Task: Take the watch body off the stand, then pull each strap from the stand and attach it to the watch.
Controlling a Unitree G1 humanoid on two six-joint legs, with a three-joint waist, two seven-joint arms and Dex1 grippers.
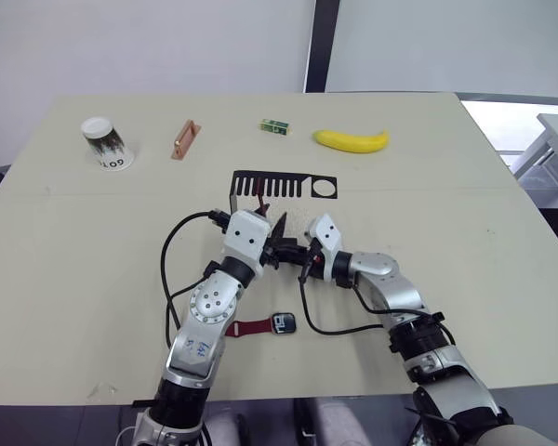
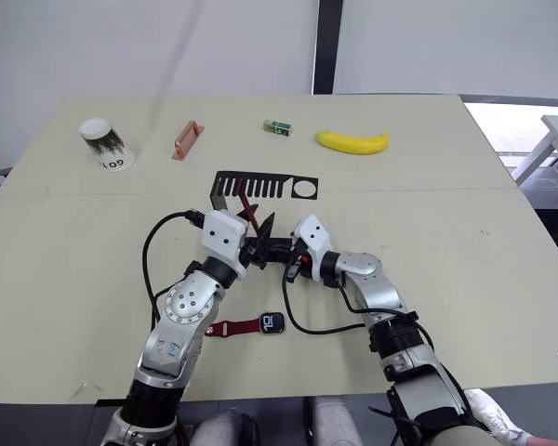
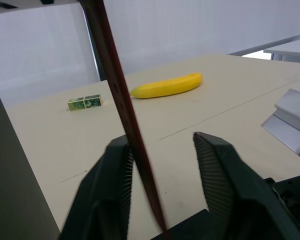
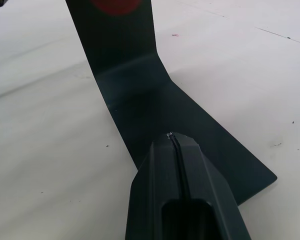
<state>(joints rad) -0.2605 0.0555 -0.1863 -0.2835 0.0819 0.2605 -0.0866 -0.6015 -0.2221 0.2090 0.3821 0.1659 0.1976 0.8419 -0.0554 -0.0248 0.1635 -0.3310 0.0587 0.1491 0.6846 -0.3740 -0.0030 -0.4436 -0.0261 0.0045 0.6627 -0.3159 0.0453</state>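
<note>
Watch body (image 1: pixel 285 323) already off the stand, flat on the near part of the table (image 1: pixel 502 242) with lit screen up, one dark red strap (image 1: pixel 253 327) joined on its left side. Second strap (image 1: pixel 262 200) not yet free: hanging from a slot of the stand's comb top (image 1: pixel 272 183), running down toward the left gripper (image 1: pixel 277 234). Left claw released, the two black fingers (image 3: pixel 112 190) spread, the strap passing between them and lying close against the left one, but not pinched. Right gripper (image 2: pixel 293 253) low at the stand's flat base (image 4: pixel 190 120), fingers clenched together in the right wrist view, tip pressed on or just above the black sheet, probably holding the stand down; real contact hard to confirm. Judged stage: about halfway, second strap pull in preparation. Possible trouble from here: closing the left fingers off-centre and letting the thin band slip out sideways, since it sits at one finger and not in the middle. Also, pulling at an angle across the comb teeth and jamming the strap in its slot, then dragging or tipping the light stand if the right tip slides off the base. Far on the table, well apart from the work: paper cup (image 1: pixel 105 142), orange-brown handle piece (image 1: pixel 185 139), small green box (image 1: pixel 274 126), banana (image 1: pixel 352 140).
</note>
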